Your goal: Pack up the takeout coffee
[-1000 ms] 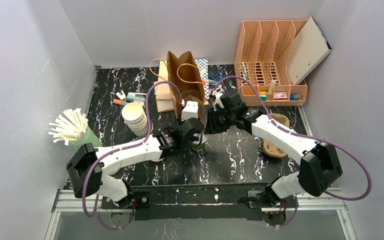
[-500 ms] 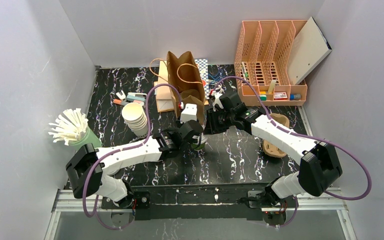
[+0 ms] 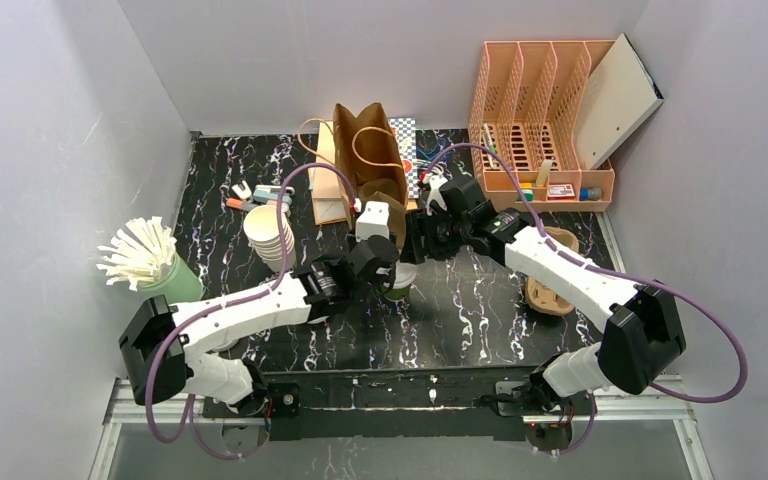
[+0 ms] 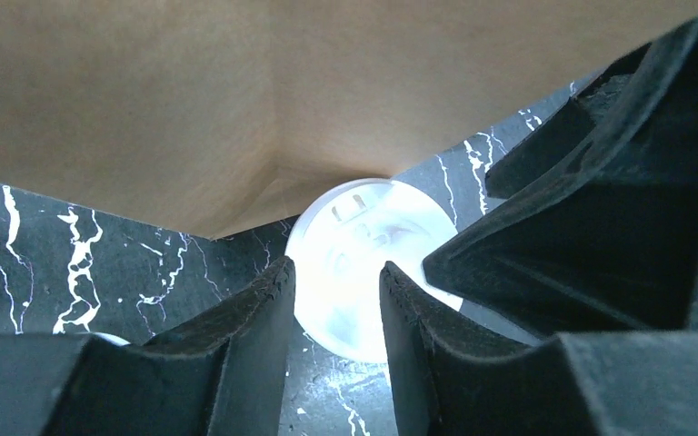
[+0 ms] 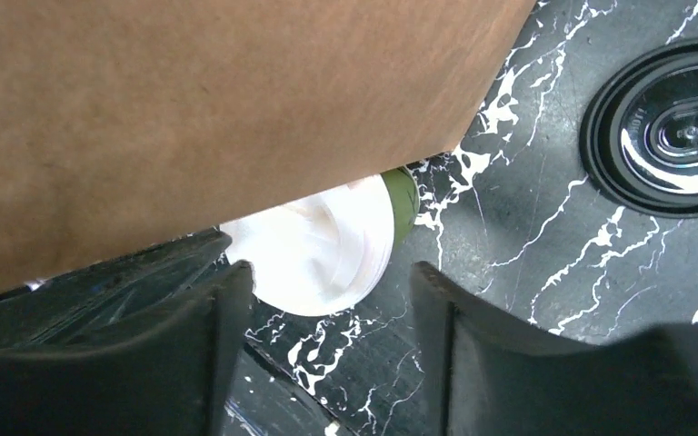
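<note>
Green-sided lidded cup (image 5: 323,245) stands upright on the table against the foot of the brown bag (image 4: 236,100), long axis vertical. Left gripper (image 4: 334,272) hangs right above the lid, jaws narrow with nothing between them. Right gripper (image 5: 329,272) is just beside, jaws wide and empty, so the left arm looks nearer but likely needs to widen first.

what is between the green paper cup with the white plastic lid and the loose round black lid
Only bare black marble tabletop lies between the green paper cup and the round black lid, seen in the right wrist view.
</note>
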You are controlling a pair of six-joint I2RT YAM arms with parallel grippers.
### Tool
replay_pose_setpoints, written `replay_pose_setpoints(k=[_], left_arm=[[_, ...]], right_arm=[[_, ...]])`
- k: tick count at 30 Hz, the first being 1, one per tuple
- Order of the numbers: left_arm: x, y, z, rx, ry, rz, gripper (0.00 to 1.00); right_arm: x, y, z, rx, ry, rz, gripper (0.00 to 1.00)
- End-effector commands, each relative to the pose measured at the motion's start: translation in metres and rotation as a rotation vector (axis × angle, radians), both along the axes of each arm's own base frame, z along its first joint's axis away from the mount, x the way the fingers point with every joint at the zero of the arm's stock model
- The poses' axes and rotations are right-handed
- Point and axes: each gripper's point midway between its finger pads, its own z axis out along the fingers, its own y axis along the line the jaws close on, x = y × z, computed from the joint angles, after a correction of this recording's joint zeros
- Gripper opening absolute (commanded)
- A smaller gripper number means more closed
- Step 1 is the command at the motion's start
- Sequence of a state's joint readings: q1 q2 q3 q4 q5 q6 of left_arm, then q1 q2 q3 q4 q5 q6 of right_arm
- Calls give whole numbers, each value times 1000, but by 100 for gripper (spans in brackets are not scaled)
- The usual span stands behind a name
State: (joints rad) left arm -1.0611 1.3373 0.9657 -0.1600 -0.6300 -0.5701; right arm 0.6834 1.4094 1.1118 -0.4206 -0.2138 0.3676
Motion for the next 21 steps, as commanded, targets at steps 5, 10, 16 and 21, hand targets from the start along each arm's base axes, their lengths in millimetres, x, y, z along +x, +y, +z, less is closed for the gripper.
replay_pose_setpoints(k=[5, 10, 16, 21], left_arm=[[-14, 28, 28, -111, -8, 30, 38], [-25, 42, 28, -179, 2, 38, 37], [-35, 51, 22, -224, 22, 43, 37], [-34, 57, 4, -254, 61, 58, 37]], right_arm=[[-12, 10, 24, -37, -163, 29, 98], [-12, 16, 28, -70, -299, -29, 98], [-10, 10, 44, -4, -431, -74, 98], [-14, 11, 48, 10, -470, -68, 98]])
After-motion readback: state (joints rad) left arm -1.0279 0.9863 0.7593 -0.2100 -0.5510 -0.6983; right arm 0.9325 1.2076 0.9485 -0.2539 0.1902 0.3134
